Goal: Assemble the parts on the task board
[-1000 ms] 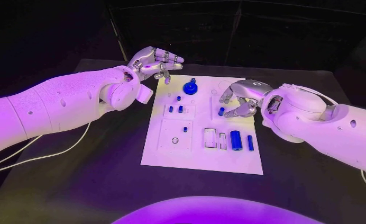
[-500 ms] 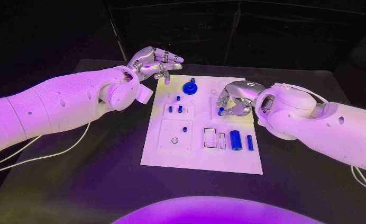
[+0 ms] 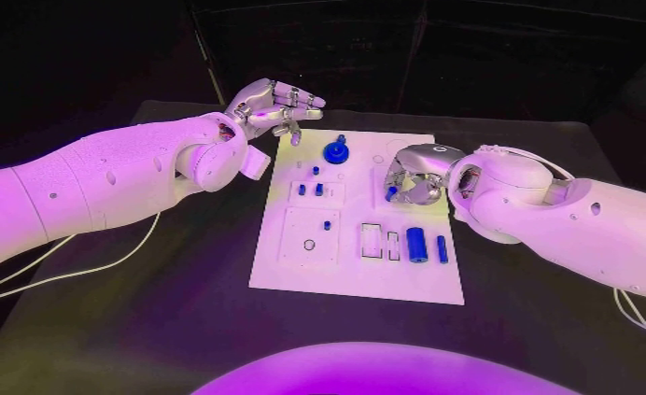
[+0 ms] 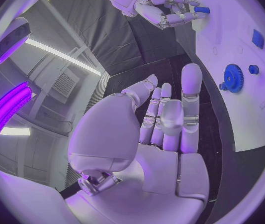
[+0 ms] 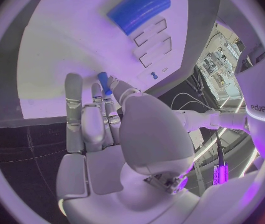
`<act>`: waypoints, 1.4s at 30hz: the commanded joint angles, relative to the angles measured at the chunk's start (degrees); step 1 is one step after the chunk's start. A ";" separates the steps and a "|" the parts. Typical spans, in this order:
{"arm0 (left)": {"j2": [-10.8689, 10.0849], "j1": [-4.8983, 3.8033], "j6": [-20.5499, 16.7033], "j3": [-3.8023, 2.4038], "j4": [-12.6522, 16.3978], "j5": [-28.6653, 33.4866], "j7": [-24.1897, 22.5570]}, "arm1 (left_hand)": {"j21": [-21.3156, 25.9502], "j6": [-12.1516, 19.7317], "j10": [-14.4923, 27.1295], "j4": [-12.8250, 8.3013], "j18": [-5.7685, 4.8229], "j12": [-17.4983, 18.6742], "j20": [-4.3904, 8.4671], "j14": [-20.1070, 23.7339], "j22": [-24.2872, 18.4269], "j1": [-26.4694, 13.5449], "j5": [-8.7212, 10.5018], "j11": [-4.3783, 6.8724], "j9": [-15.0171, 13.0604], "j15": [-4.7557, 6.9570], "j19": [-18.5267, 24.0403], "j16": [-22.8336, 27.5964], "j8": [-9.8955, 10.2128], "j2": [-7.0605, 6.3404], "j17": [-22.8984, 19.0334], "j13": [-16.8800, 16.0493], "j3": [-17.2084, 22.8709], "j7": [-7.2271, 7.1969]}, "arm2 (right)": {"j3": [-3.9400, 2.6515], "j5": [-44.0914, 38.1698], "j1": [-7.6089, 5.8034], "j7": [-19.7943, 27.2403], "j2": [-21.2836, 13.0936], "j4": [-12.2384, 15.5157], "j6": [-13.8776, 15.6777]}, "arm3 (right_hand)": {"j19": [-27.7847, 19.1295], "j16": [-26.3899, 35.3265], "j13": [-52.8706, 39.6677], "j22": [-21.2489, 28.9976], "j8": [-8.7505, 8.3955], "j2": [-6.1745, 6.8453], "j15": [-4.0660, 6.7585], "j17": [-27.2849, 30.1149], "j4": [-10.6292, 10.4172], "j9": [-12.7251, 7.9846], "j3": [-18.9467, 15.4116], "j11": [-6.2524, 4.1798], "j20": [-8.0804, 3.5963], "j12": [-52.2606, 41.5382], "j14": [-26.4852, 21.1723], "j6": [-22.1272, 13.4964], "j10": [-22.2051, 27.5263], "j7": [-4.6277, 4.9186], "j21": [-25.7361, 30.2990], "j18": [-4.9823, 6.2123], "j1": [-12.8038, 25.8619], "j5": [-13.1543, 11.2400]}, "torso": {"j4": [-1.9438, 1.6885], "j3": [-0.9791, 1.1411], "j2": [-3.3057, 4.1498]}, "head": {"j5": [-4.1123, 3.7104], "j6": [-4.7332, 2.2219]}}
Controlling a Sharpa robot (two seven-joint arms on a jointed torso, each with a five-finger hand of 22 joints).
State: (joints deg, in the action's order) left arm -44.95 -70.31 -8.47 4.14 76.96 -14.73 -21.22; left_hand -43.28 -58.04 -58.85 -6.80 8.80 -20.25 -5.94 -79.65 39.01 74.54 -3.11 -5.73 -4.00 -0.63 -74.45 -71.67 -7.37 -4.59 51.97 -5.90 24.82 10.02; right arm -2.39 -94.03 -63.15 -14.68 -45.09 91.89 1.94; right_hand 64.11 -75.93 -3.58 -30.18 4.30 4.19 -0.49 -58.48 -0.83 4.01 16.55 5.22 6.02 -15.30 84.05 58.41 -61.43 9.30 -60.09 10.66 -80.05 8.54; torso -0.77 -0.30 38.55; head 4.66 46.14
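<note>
The board lay flat in the middle of the table, and every place below is given from it. The right hand hung over the board's right half, near its far end, with its thumb and fingers closing around a small blue peg; in the right wrist view the peg stood out past the fingertips, pointing toward the board's white face, still standing in its place there. The left hand hovered just off the board's far left corner, holding nothing, its fingers loosely curled yet apart, as the left wrist view showed. On the board the gear stood at the far end near the middle, a thick cylinder lay near the right edge toward the near end with a thinner bar just beside it, and a few small blue pieces sat in the left half. The step in hand seemed to be grasping the peg where it stood. The next move would likely call for closing on the peg, then lifting it straight out only once it was held firm; a tilted peg could jam or topple.
</note>
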 commanded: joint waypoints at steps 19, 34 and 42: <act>0.00 -0.10 0.60 -0.04 0.03 0.24 -0.11 | 0.35 0.29 0.40 0.00 1.13 -0.25 -0.22 0.45 -0.07 -0.47 0.10 -0.14 0.04 -0.06 0.24 0.09 -0.22 0.04 -0.05 -0.06 -0.20 0.10 | 0.01 -0.01 0.50 0.18 0.42 -0.06 7.01 | 1.69 -1.67 -0.34 -2.47 1.09 -0.04 1.12 -2.59 -0.92 0.40 4.37 -1.18 -0.48 1.54 1.33 4.89 -5.55 -1.13 -2.01 -0.82 0.77 0.49 | 0.04 0.00 -0.08 | 0.01 0.18; 0.04 -0.09 0.60 -0.04 -0.09 0.24 -0.10 | 0.34 0.32 0.45 0.00 1.13 -0.32 -0.22 0.44 -0.05 -0.45 0.10 -0.14 0.04 -0.06 0.23 0.05 -0.25 0.11 -0.01 -0.08 -0.18 0.10 | -0.10 4.60 0.43 2.36 -3.86 6.49 14.96 | 1.67 -2.07 -0.30 -2.84 0.94 -0.18 1.44 -3.25 1.15 0.38 8.57 -1.45 -1.01 2.58 1.36 5.85 -6.98 -1.19 -2.51 -0.92 -1.07 -0.40 | -0.04 -0.02 -0.06 | 0.14 -0.18; 0.26 -0.09 0.67 -0.04 -0.22 0.24 -0.19 | 0.33 0.33 0.48 0.01 1.13 -0.35 -0.23 0.44 -0.04 -0.44 0.10 -0.14 0.04 -0.06 0.23 0.04 -0.27 0.15 0.00 -0.08 -0.17 0.10 | -0.09 7.57 0.44 3.96 -1.17 8.17 14.72 | 1.53 -1.99 -0.29 -2.61 0.82 0.01 1.40 -3.04 1.39 0.34 9.00 -1.38 -0.99 2.79 1.31 5.82 -6.99 -1.12 -2.45 -0.89 -1.01 -0.30 | -0.06 -0.04 -0.01 | 1.10 -0.23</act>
State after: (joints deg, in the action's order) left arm -44.78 -70.32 -8.40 4.14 76.74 -14.72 -21.13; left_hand -43.27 -58.04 -58.65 -6.80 8.80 -20.24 -5.94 -79.65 39.02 74.54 -3.11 -5.94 -4.00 -0.63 -74.44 -71.67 -7.34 -4.59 51.97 -5.89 24.82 10.02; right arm -2.45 -89.13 -62.62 -12.73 -46.55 99.76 15.14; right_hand 65.75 -77.71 -3.84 -32.86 5.06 3.97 0.74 -61.61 0.59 4.25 25.09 3.76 5.22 -12.76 84.05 63.78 -68.01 8.16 -62.30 10.67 -80.63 8.08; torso -0.84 -0.33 38.51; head 5.53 45.83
